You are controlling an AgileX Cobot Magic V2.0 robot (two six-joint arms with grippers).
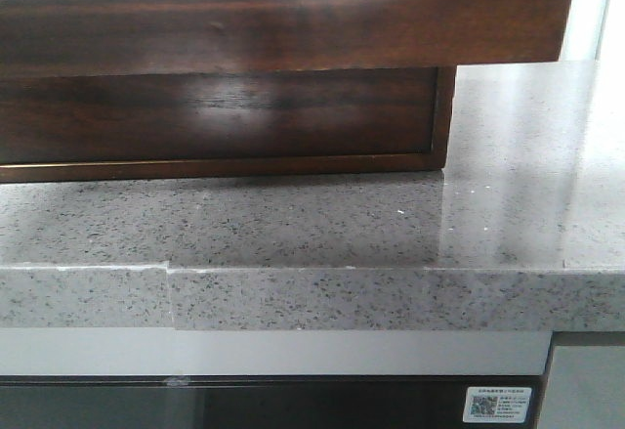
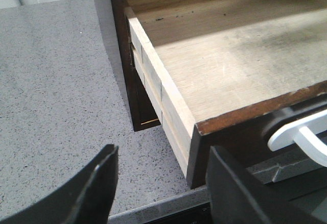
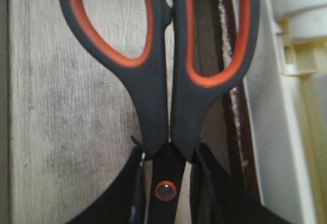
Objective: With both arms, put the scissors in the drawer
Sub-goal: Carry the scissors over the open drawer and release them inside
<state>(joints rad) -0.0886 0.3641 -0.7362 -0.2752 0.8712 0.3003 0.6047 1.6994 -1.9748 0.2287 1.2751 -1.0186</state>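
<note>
1. Above the open drawer (image 3: 76,106), the right gripper (image 3: 166,193) holds the scissors (image 3: 163,81), its black fingers clamped at the pivot screw, handles pointing away from the wrist.
2. Beneath the scissors, the drawer's pale, scuffed wooden bottom shows on one side and its dark side wall runs under the other handle, so the scissors seem to hang over the drawer's edge and not over its middle. Whether they touch the wood cannot be told.
3. Beside the drawer's front corner, the left gripper (image 2: 163,188) stands with its two black fingers spread apart and nothing between them. A white handle (image 2: 301,134) shows on the drawer front (image 2: 245,132), just beside one finger.
4. Step in hand, as I judge it: the drawer is already pulled out and the scissors are being carried in for release. The next move calls for shifting them towards the bare middle of the drawer, lowering them and letting go; pushing the drawer shut likely falls to the left arm.
5. Materials: the scissors have dark grey, matte handles with orange linings around oval finger loops. The drawer is raw, light, scratched wood inside, with glossy dark brown wood outside (image 1: 215,107). It sits on a grey speckled stone counter (image 1: 293,234), smooth and faintly reflective, with a squared front edge.
</note>
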